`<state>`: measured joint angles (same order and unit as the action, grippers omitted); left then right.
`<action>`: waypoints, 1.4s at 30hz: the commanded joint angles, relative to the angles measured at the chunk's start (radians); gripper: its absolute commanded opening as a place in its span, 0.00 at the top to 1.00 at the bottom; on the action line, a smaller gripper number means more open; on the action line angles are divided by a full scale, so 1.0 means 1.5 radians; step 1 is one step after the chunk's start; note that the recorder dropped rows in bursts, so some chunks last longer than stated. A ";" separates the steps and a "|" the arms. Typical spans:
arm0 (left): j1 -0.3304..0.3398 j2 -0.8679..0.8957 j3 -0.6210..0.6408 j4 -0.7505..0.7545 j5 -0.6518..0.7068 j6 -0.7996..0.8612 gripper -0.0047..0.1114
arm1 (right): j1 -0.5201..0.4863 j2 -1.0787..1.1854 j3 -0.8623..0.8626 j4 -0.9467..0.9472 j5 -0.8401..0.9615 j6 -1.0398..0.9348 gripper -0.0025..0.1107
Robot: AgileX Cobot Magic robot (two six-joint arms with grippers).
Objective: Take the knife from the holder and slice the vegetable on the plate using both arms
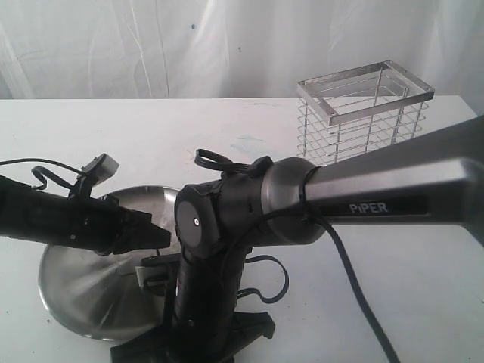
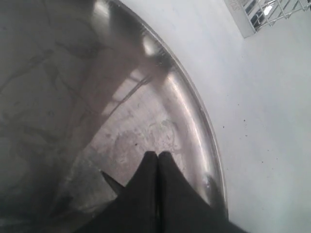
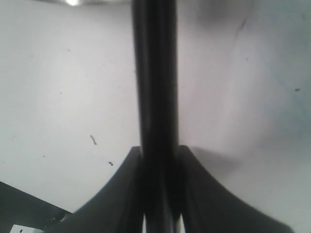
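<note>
At the left of the exterior view the left arm (image 1: 53, 215) reaches in across the plate (image 1: 72, 283), which lies on the white desk (image 1: 423, 287) in the lower left of the frame. Its left hand (image 1: 155, 236) hangs over the plate's inner surface. In the left wrist view the left hand (image 2: 158, 160) has its two black fingers (image 2: 146, 177) pressed tip to tip with nothing between them, over the scratched, shiny plate (image 2: 194, 116) close to its raised rim.

In the middle of the exterior view the right arm (image 1: 363, 193), with its grey link marked "PiPER", comes in from the right edge and bends down at a black wrist; its hand is hidden below, at the bottom edge of the frame. The right wrist view shows the right hand (image 3: 159, 160) clamped on the knife (image 3: 155, 73), a long dark bar running straight up the frame from between the fingers over bare desk (image 3: 63, 87).

In the upper right of the exterior view the holder (image 1: 363, 113) stands upright on the desk, well apart from the plate. The vegetable cannot be made out in any view.
</note>
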<state>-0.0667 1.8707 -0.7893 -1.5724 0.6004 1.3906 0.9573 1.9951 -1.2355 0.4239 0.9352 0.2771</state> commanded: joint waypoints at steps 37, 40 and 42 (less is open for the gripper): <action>-0.002 -0.150 0.006 0.110 -0.104 -0.124 0.96 | -0.002 -0.064 0.001 -0.026 0.026 -0.007 0.98; 0.006 -0.185 0.006 0.120 -0.125 -0.124 0.96 | -0.008 -0.067 0.000 -0.026 0.024 -0.007 0.98; 0.019 -0.210 0.006 0.132 -0.116 -0.124 0.96 | -0.008 -0.076 -0.001 -0.034 0.015 -0.007 0.98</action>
<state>-0.0623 1.6093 -0.7893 -1.3864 0.4122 1.2052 0.9548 1.9073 -1.2354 0.3931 0.9757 0.2681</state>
